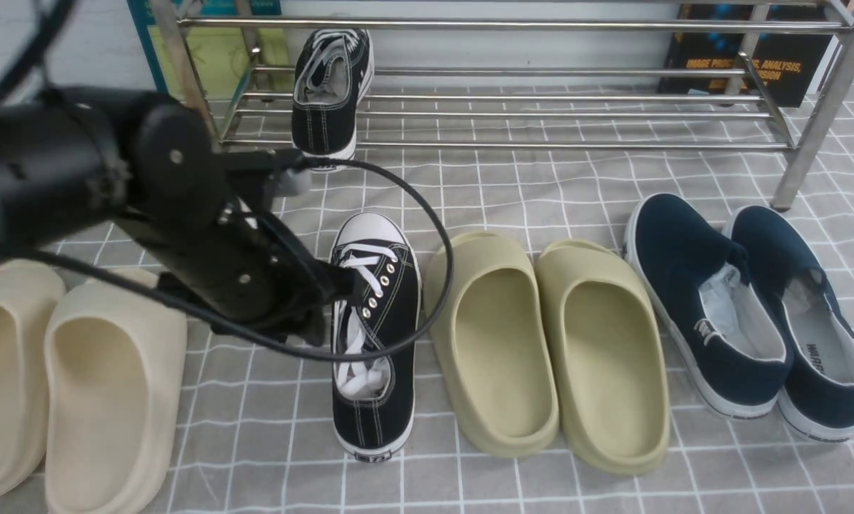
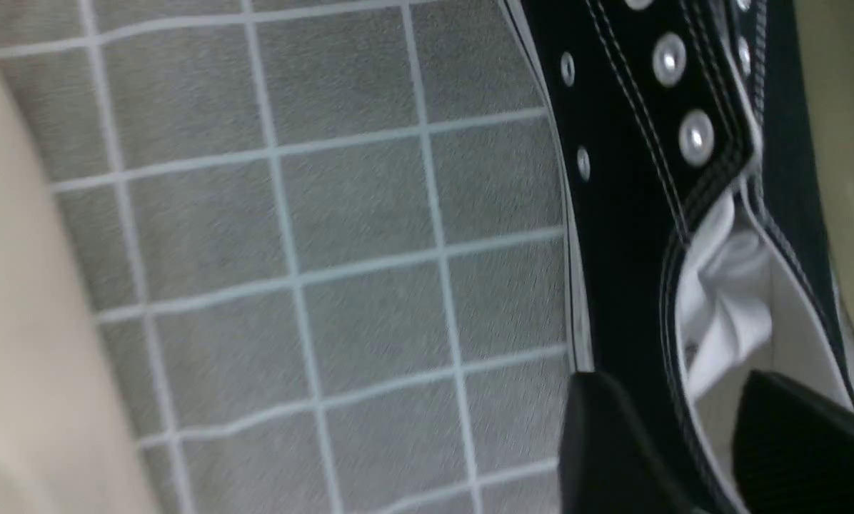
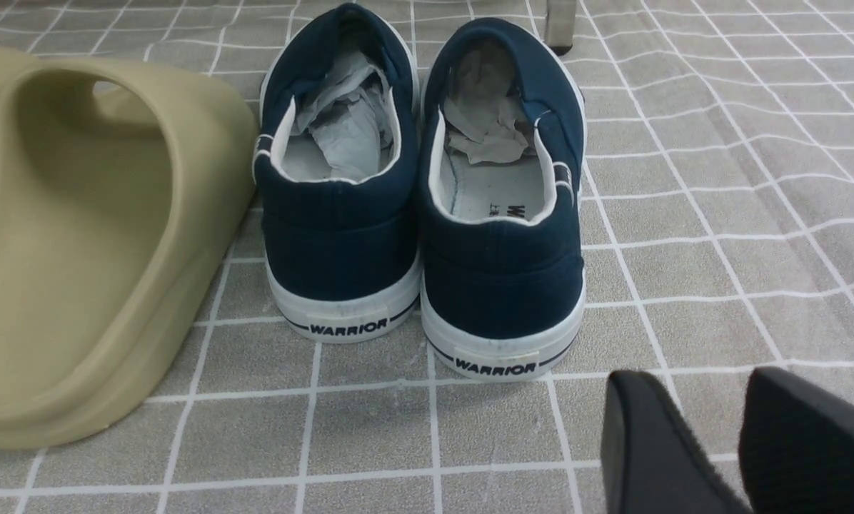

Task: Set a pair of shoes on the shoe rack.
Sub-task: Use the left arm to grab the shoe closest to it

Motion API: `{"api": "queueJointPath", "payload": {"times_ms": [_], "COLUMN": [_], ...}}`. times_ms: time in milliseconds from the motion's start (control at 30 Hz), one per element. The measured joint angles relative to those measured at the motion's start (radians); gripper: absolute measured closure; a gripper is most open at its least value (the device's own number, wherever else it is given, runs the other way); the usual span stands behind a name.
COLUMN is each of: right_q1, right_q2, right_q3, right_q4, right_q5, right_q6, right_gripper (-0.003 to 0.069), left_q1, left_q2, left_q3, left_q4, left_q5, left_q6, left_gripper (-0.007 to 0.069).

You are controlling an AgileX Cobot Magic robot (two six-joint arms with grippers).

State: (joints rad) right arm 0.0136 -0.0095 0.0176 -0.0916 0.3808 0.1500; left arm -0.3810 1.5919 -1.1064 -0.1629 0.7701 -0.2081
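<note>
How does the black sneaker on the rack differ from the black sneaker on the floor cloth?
The rack sneaker rests on the bars of the shoe rack; the floor sneaker lies flat on the checked cloth. The left gripper, open, is still above the floor sneaker, moving in towards its side wall; nothing holds the rack sneaker. Both are black with white soles and stitching.

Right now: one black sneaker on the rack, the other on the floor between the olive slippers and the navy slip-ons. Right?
Not quite. The floor sneaker lies between the cream slippers and the olive slippers; the navy slip-ons sit beyond the olive pair. The front view shows it. The other sneaker is on the rack, as stated.
</note>
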Motion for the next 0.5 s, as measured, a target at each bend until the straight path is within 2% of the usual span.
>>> {"api": "queueJointPath", "payload": {"times_ms": [100, 233, 400, 500], "right_q1": [0.0, 0.0, 0.0, 0.0], "right_q2": [0.0, 0.0, 0.0, 0.0], "right_q3": [0.0, 0.0, 0.0, 0.0], "right_q4": [0.0, 0.0, 0.0, 0.0], "right_q5": [0.0, 0.0, 0.0, 0.0], "right_q6": [0.0, 0.0, 0.0, 0.0], "right_gripper": [0.042, 0.042, 0.042, 0.042], "left_q1": [0.0, 0.0, 0.0, -0.002], "left_q2": [0.052, 0.101, 0.155, 0.152], "left_q3": [0.0, 0.0, 0.0, -0.001], "left_q4": [-0.031, -0.039, -0.036, -0.039], "left_q5": [-0.039, -0.051, -0.054, -0.055], "left_q6": [0.0, 0.0, 0.0, 0.0], "left_gripper": [0.0258, 0.0267, 0.042, 0.0561]}}
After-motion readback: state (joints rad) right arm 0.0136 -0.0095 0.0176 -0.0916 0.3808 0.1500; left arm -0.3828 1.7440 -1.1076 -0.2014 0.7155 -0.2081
